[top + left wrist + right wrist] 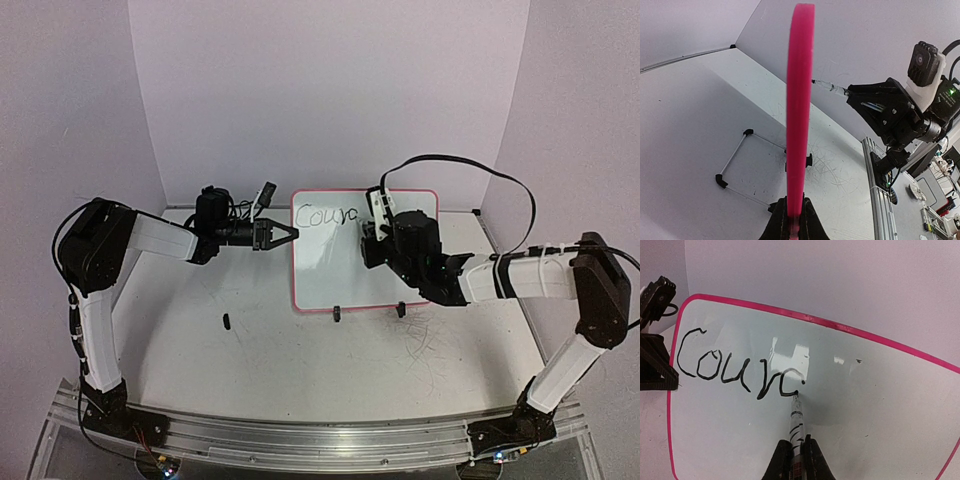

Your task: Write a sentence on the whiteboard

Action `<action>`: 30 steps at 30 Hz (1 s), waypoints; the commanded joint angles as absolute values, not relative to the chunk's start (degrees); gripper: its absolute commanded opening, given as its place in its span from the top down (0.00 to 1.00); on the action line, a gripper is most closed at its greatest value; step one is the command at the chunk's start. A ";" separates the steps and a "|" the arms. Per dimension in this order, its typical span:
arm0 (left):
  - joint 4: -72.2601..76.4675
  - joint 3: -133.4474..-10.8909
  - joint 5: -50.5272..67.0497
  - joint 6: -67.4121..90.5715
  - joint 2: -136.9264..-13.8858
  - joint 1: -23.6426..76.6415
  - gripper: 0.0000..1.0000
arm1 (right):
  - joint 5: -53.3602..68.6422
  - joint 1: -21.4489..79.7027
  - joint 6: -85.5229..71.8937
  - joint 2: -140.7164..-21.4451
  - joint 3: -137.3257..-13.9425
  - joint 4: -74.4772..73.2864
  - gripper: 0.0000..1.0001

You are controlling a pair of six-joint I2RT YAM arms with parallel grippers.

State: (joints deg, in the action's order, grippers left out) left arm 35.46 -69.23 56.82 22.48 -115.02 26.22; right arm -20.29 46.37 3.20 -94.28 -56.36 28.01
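The whiteboard (350,270) stands tilted at the table's middle on two black clip feet, with black letters "Courc" along its top left. My left gripper (285,233) is shut on the board's left pink frame edge (799,100). My right gripper (375,235) is shut on a white marker (797,432) with black stripes. The marker's tip touches the board (865,405) at the end of the last letter. In the left wrist view the marker tip and the right gripper (850,91) show to the right of the frame.
A small black object (227,321) lies on the table at front left. A wire stand with black corner feet (740,160) lies on the table behind the board. The aluminium rail (300,435) runs along the near edge. Grey walls close in the back and sides.
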 commanded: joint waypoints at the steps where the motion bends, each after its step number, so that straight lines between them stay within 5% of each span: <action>1: 35.65 -69.88 59.83 22.22 -111.89 27.16 1.00 | -24.18 45.71 3.68 -93.93 -59.37 28.95 1.00; 30: 35.61 -69.87 59.84 22.24 -112.04 27.16 1.00 | -21.12 45.97 1.29 -92.34 -54.86 26.79 1.00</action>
State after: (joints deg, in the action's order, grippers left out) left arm 35.44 -69.23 56.84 22.50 -115.02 26.24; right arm -20.30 46.06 2.40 -94.11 -55.87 28.38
